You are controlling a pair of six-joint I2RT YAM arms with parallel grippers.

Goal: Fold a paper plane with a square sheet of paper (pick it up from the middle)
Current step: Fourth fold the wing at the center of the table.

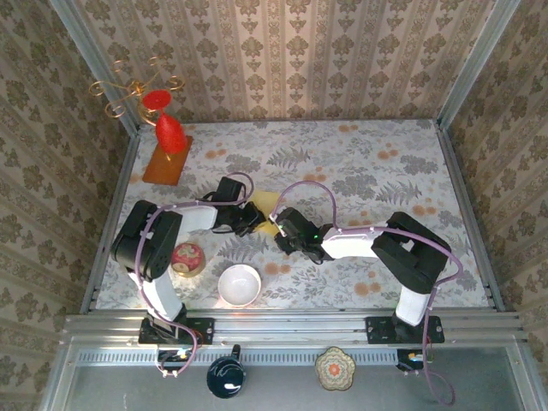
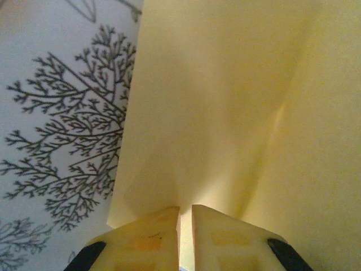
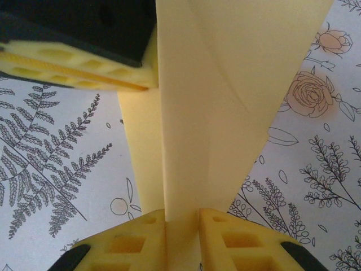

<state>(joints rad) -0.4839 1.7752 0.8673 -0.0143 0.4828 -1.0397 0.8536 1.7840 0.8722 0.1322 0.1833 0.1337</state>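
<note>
Yellow paper is handled from two sides at the middle of the table (image 1: pixel 385 180). The sheet (image 3: pixel 220 96) is partly folded: a flap stands on edge, and diagonal creases are seen across it. Whether its lower part rests on the cloth cannot be told.

In the right wrist view, the flap runs straight down into the slit between the fingertips of the right gripper (image 3: pixel 181 228). The jaws are set narrow, and paper stands loosely between them. Just ahead of this gripper and to its left, a foam pad (image 3: pixel 73 62) of the other arm is pressed against the same flap.

In the left wrist view, the left gripper (image 2: pixel 186 226) is drawn almost shut, with only a thin slit left between its fingertips. The sheet spreads out directly ahead of it, and a crease leads into the slit, so the paper is taken as gripped there. Fern-printed cloth is seen to the left of this gripper.

From above, the two grippers are seen facing each other, close together, with the sheet between and just beyond them. A white bowl (image 1: pixel 240 284) and a red bowl (image 1: pixel 187 257) lie behind the left gripper, towards the bases and well apart from the sheet. A board (image 1: pixel 167 167) bearing a red vase (image 1: pixel 169 133) stands far beyond the left gripper, to its left.
</note>
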